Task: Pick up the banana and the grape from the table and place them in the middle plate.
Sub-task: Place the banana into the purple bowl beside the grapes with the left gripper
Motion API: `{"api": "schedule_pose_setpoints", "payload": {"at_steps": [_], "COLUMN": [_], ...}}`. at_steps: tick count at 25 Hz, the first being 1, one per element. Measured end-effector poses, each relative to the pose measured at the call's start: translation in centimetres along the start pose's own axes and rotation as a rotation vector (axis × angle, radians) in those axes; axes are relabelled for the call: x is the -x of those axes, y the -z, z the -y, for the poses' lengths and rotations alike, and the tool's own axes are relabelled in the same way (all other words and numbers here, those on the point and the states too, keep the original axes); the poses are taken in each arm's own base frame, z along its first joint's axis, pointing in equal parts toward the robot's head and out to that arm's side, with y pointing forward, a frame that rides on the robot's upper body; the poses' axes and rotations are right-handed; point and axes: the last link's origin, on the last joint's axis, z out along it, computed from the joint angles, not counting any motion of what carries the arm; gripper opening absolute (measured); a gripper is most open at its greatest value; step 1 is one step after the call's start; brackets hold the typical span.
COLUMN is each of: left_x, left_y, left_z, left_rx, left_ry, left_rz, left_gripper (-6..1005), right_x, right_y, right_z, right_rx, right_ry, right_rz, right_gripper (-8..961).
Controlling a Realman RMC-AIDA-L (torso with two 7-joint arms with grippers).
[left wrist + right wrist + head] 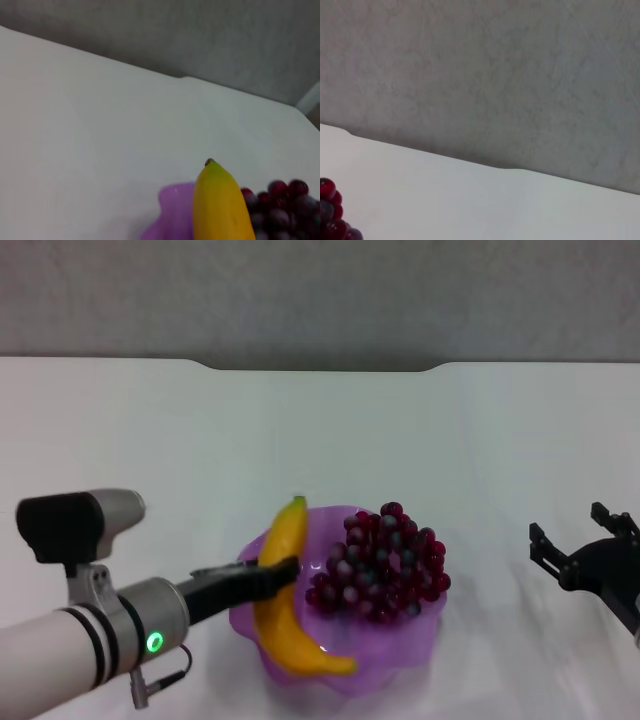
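My left end effector [278, 575] reaches in from eight o'clock and sits at the banana [284, 590], its dark fingers across the fruit's middle. I cannot tell whether they are clamped on it or merely touching. The banana appears over the middle plate [415, 640] along its nine o'clock side, green tip toward twelve o'clock, other end curving to six o'clock. In my left wrist view that tip [212, 167] rises above the purple rim [172, 197]. The grape [385, 565] bunch fills the plate's centre and two o'clock part, just beside the banana. The plate rests on the white counter [320, 440]. My right end effector [585, 545] hovers well apart at three o'clock, fingers spread and gripping nothing.
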Motion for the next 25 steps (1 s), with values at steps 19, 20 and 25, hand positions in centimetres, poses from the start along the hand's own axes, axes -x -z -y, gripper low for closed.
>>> {"api": "schedule_pose_setpoints", "payload": {"at_steps": [19,20,25], "left_x": [-1.0,-1.1,-1.3], "left_y": [-1.8,-1.7,-1.3], "left_z": [-1.5,-1.4,-0.4], "left_rx": [-0.003,-0.010,-0.053], "left_ry": [-0.106,-0.103,-0.112], "left_rz": [-0.042,-0.048,-0.079], "left_gripper": [589,617,744], "right_x": [0.1,0.1,-0.1], "right_y": [-0.2,-0.2,0.0], "right_z": [-0.1,-0.1,0.0], "right_rx": [0.008,0.008,0.005], "right_ry": [0.011,0.011,0.010], "right_rz": [0.001,0.001,-0.004], "right_gripper": [889,889,888]}}
